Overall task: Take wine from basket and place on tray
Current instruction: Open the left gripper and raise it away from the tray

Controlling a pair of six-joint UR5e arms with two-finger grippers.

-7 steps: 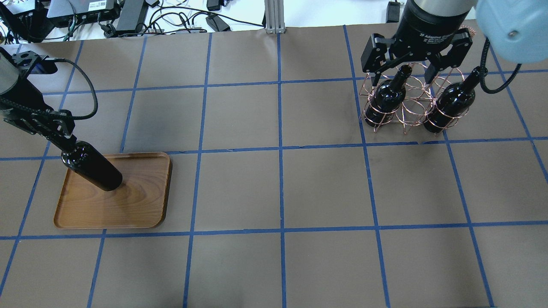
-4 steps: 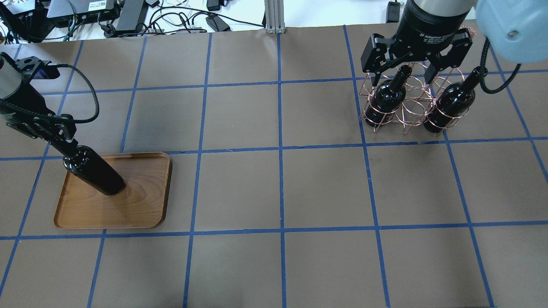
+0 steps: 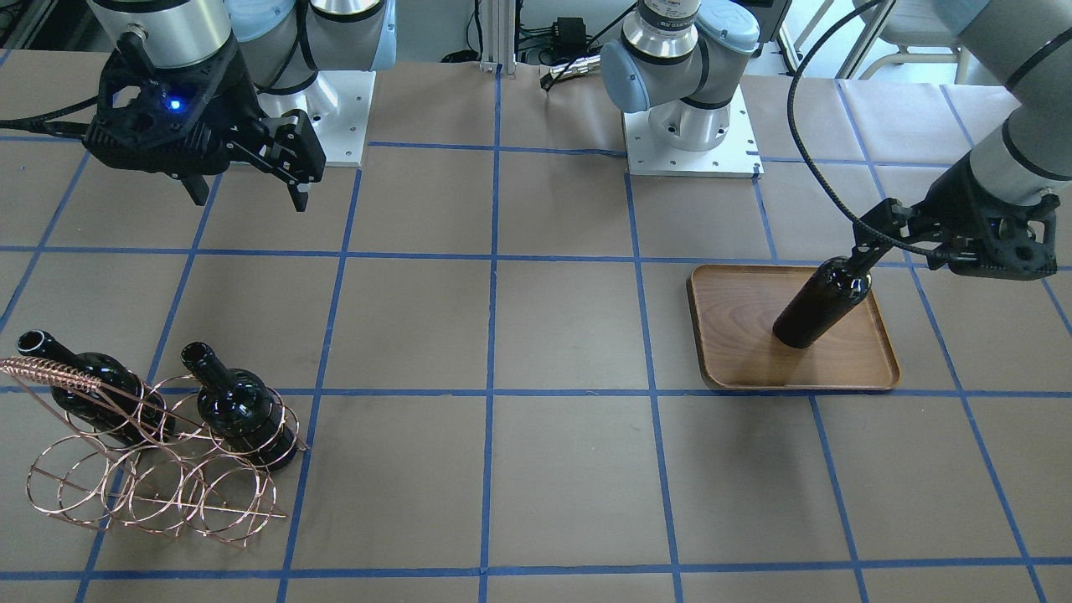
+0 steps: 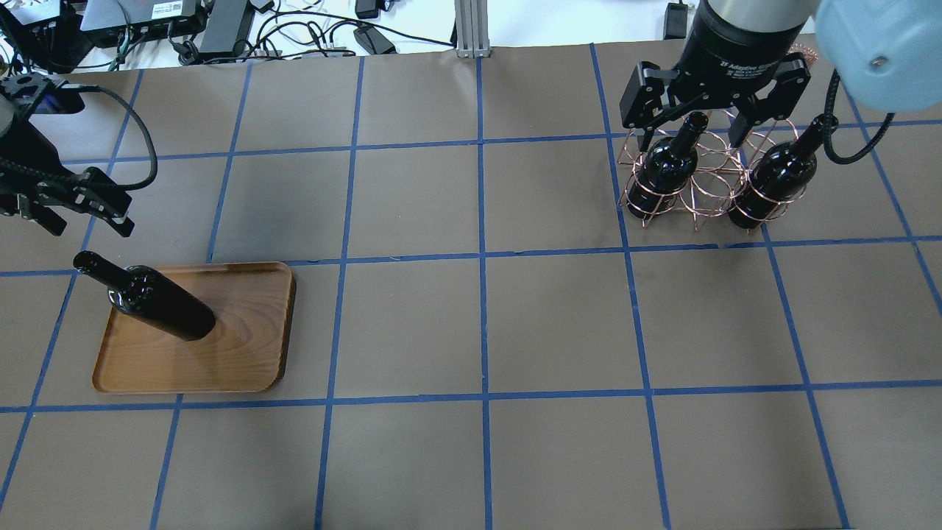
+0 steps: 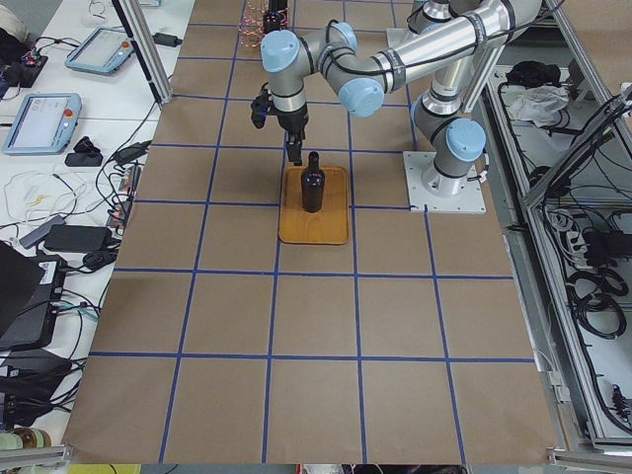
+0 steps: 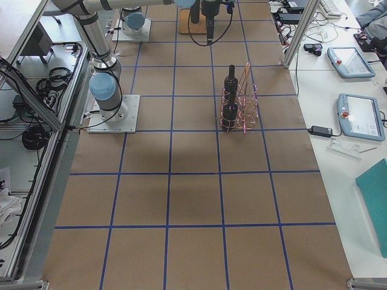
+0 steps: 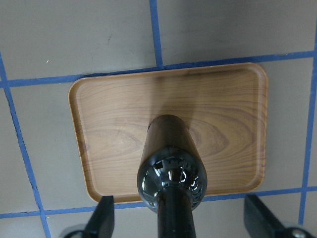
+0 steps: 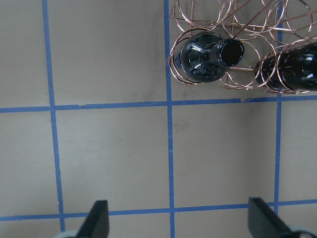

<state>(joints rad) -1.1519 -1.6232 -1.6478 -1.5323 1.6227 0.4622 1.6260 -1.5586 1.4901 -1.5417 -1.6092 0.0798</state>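
One wine bottle (image 4: 158, 309) stands upright on the wooden tray (image 4: 235, 353), free of any grip. My left gripper (image 4: 88, 221) is open and hovers by the top of the bottle's neck. In the left wrist view its fingers (image 7: 104, 218) stand wide on either side of the neck, above the bottle (image 7: 171, 163) and tray (image 7: 114, 119). Two more wine bottles (image 4: 666, 165) (image 4: 773, 177) stand in the copper wire basket (image 4: 706, 184). My right gripper (image 4: 692, 136) is open and empty above the basket. Its wrist view shows one bottle's mouth (image 8: 230, 51).
Blue tape lines grid the brown table top. Cables and power bricks (image 4: 221, 26) lie beyond the far edge. The two arm bases (image 3: 687, 126) stand at the robot's side of the table. The basket's twisted handle (image 3: 50, 368) rises over the rings.
My left gripper has opened, let go of the bottle's neck and drawn up and back from it. The bottle stays upright on the tray. The right gripper has hardly moved.
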